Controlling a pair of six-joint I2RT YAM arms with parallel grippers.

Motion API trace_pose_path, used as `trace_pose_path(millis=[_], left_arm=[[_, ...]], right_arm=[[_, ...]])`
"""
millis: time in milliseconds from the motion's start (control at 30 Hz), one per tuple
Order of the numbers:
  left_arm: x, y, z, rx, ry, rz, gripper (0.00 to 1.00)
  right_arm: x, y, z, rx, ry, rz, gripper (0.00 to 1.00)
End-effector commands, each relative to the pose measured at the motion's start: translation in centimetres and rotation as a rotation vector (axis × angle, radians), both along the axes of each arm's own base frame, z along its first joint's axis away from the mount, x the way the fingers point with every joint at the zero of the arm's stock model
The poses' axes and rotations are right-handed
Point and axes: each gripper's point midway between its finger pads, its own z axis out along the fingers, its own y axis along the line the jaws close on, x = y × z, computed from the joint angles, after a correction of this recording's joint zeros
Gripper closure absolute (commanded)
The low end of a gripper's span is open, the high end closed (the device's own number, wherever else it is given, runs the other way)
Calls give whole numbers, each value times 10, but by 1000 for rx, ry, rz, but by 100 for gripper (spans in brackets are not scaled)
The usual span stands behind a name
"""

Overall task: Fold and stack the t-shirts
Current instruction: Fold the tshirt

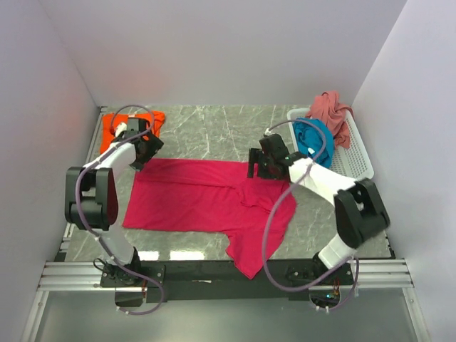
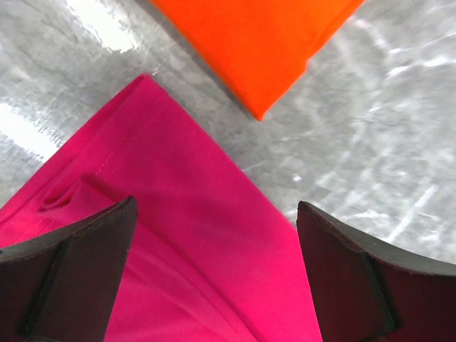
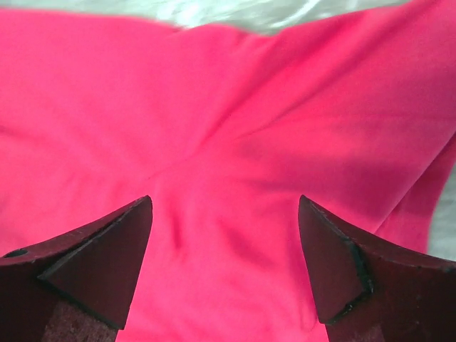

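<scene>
From above, the red shirt (image 1: 206,196) lies spread on the table (image 1: 214,128) with one sleeve past the near edge. The left gripper (image 1: 146,153) is at its far-left corner and the right gripper (image 1: 260,164) at its far-right edge, both released, while the orange shirt (image 1: 110,128) sits far-left and the teal shirt (image 1: 313,139) and pink shirt (image 1: 331,110) drape the basket (image 1: 353,160). The left wrist view shows wide jaws over the red corner, with the orange corner near but apart across bare table; the right wrist view shows wide jaws gripping nothing above wrinkled red cloth.
</scene>
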Motion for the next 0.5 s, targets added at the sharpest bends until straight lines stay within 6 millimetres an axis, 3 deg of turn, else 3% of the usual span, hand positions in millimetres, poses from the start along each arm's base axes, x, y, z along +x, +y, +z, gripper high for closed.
trace_pose_path(millis=[0, 133, 333, 367, 467], left_arm=[[13, -2, -7, -3, -6, -26, 1], [12, 7, -30, 8, 26, -3, 1], [15, 13, -62, -8, 88, 9, 1], [20, 26, -60, 0, 82, 39, 1], [28, 31, -62, 11, 83, 51, 1]], right_arm=[[22, -8, -19, -26, 61, -57, 11], [43, -18, -41, -25, 116, -99, 10], [64, -13, -68, -16, 192, -86, 10], [69, -10, -71, -9, 201, -79, 10], [84, -11, -74, -13, 207, -82, 10]])
